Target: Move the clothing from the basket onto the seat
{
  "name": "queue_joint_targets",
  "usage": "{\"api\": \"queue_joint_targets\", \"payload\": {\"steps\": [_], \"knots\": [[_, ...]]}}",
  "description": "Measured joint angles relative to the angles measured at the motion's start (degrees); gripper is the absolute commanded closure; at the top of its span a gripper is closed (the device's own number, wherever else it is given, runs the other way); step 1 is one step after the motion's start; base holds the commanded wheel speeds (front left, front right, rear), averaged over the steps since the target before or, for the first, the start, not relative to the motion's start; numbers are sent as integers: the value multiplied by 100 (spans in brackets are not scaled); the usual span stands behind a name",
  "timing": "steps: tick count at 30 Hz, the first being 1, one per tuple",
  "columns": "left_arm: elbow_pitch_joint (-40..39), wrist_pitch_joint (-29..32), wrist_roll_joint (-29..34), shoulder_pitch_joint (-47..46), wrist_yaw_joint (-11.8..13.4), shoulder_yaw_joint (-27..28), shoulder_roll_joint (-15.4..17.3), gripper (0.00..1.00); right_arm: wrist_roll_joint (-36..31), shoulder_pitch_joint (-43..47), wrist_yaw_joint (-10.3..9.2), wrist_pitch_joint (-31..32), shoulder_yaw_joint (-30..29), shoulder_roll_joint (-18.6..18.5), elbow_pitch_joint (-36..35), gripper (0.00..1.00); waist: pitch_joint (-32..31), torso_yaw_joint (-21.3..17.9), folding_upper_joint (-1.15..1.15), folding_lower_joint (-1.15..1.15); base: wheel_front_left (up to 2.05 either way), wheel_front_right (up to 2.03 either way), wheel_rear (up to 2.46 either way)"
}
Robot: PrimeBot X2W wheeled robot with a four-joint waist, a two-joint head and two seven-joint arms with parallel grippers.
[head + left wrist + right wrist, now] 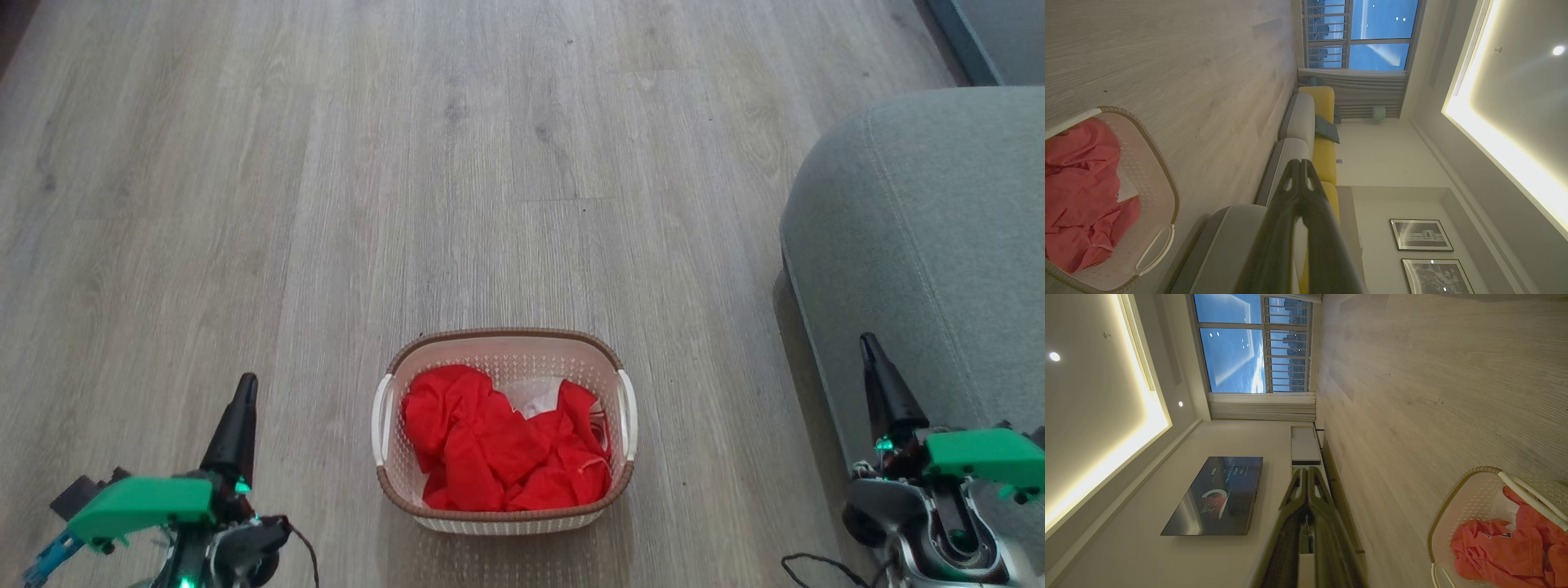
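Observation:
A cream perforated basket (502, 355) with a brown rim stands on the wood floor at lower centre. Red clothing (498, 449) fills it, with a pale cloth piece (535, 398) peeking out at the back. The grey-green seat (922, 237) rises at the right. My left gripper (243, 385) sits shut at lower left, well left of the basket, holding nothing. My right gripper (867, 343) is shut and empty at lower right, in front of the seat's edge. The left wrist view shows the basket (1163, 192) and clothing (1081, 192) at left, gripper (1301, 163) shut. The right wrist view shows the basket (1457, 498), clothing (1502, 551) and shut gripper (1306, 470).
Bare wood floor (457, 163) spreads ahead and to the left of the basket. A grey and yellow sofa (1310, 122) runs along the side wall toward the window. A wall-mounted television (1216, 494) hangs above a low cabinet (1304, 445) on the opposite side.

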Motion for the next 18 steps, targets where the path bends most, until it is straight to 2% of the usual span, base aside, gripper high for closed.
{"api": "queue_joint_targets", "payload": {"steps": [18], "knots": [[0,0,0,0,0,-1,0,100,0,0,0,0,0,0,0,100,0,0,0,0,0,0,0]]}}
